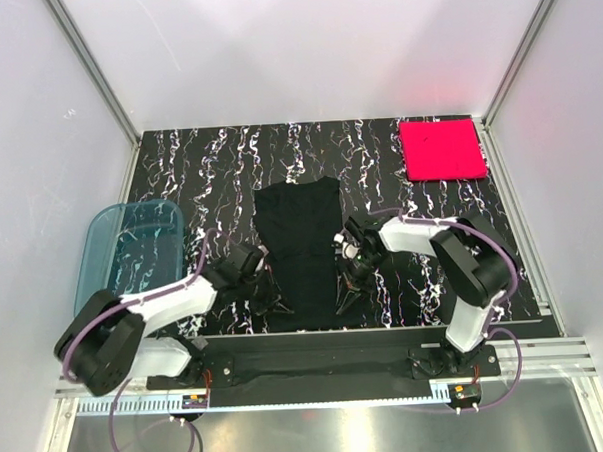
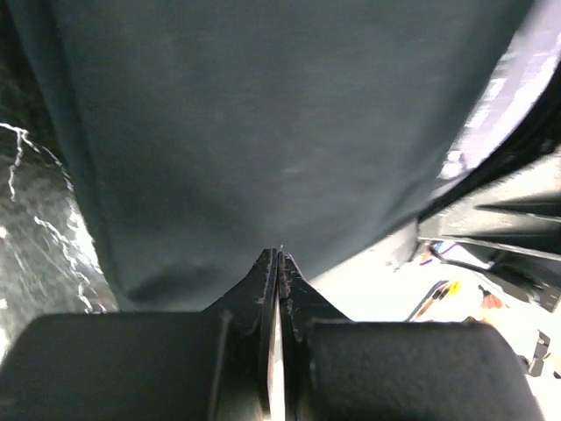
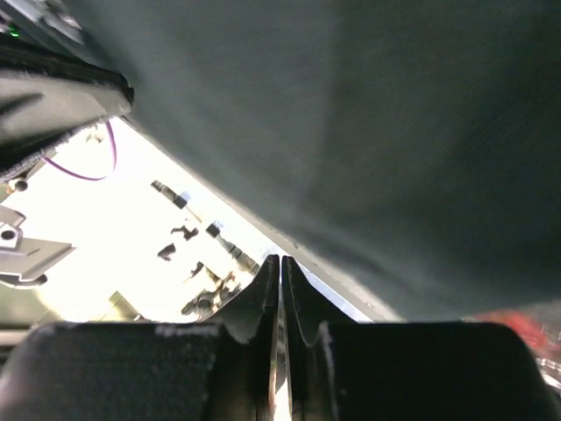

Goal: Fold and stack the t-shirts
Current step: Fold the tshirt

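My left gripper (image 2: 279, 256) and right gripper (image 3: 280, 260) each pinch shut on the near hem of the large black cloth t-shirt (image 1: 300, 246), lying mid-table. Both bites look shallow; uneven lifting could slip a corner, skewing the fold. The folded pink-red square t-shirt (image 1: 440, 148) sits far right.
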Controlling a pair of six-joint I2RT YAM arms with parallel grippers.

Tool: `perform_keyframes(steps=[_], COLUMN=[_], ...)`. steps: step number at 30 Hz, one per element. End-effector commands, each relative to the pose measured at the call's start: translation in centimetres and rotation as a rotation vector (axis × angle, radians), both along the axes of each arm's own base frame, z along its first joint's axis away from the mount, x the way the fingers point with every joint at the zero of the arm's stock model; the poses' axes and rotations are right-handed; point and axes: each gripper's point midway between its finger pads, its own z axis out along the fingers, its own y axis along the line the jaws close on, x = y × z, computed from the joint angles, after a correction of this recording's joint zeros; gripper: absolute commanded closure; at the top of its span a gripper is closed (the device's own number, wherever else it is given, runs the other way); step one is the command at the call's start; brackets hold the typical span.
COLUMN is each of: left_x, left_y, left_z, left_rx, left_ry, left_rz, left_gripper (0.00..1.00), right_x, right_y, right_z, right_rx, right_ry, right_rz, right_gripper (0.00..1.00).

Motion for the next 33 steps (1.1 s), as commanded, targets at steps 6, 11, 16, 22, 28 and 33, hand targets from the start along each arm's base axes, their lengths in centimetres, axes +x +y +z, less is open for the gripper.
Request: perform_keyframes(steps=[6,11,16,22,28,33], left_x=[-3.0,-2.9,-2.9,-3.5,-4.1,-4.1], left_y=[3.7,5.5,6.6,5.4,3.3,3.1], left_z=[-3.1,-2.6,-1.0,1.4,0.9,-0.1], left_rx=[0.162,0.236,0.301,0.185,0.057,0.036], left_ry=[0.122,0.073,0.048,0.047,0.130,0.188], left_rz=[0.060,0.091,0.065,0.101,0.149,0.244], left_gripper=[1.00,0.97,0.94,0.45,0.42,0.44], right_x=[-3.5,-2.3,-1.1,-1.0,-1.5,-1.0], right_y=[-3.2,-6.0,-7.0,-6.2,-6.4,-7.7], right_z=[-2.9,-3.9,-2.0,-0.4,-1.4,-2.2], right_rx=[-0.101,-0.307,-0.364,-0.279,-0.242,-0.188], right_ry=[0.089,-0.024,-0.122,-0.176,-0.123,-0.081], right_rz=[0.014,-0.040,-0.084,-0.166,-0.252,-0.377], right_gripper=[0.91,0.90,0.86,0.46,0.39,0.38])
